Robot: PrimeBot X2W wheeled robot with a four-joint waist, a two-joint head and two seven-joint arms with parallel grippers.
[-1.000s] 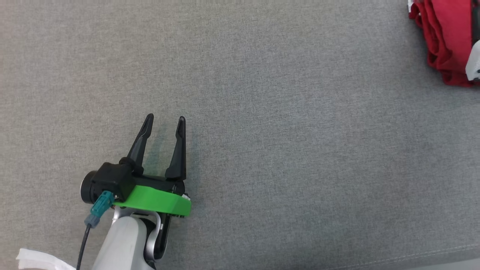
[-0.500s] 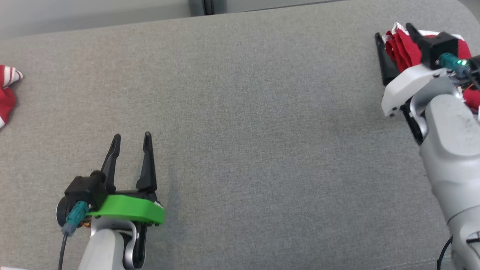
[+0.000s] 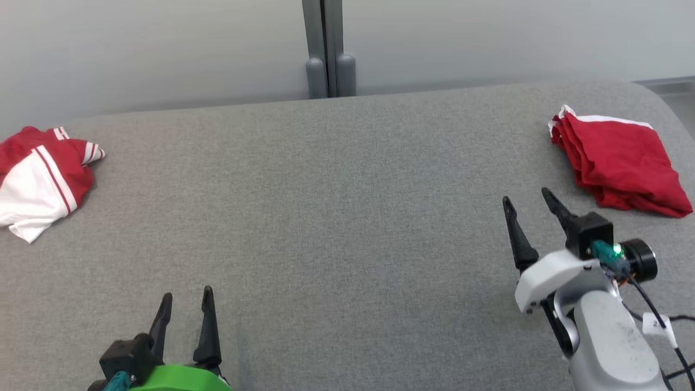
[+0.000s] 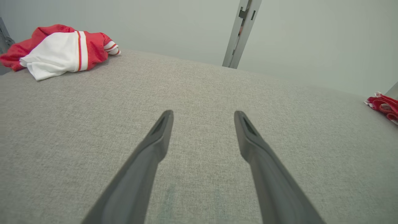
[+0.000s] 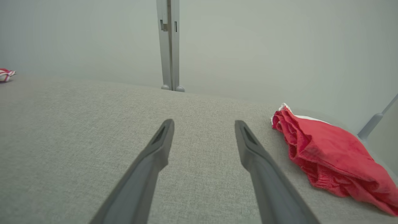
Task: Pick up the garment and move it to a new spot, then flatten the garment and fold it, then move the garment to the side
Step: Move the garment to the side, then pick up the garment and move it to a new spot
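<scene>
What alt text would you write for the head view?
A grey fabric surface holds a crumpled red-and-white striped jersey at far left and a folded red cloth at far right. The open left pincer and right pincer sit low, both empty.

A grey woven surface (image 3: 347, 217) spread across the head view from 9 o'clock to 3 o'clock, its far corner rounding off at the right. At about 2 o'clock on it lay a folded red cloth (image 3: 619, 163), its stacked edges turned toward 9 o'clock and a thin white strip along its far side. At 12 o'clock, beyond the far edge, a grey upright post (image 3: 326, 49) stood against a pale wall (image 3: 163, 49).
</scene>
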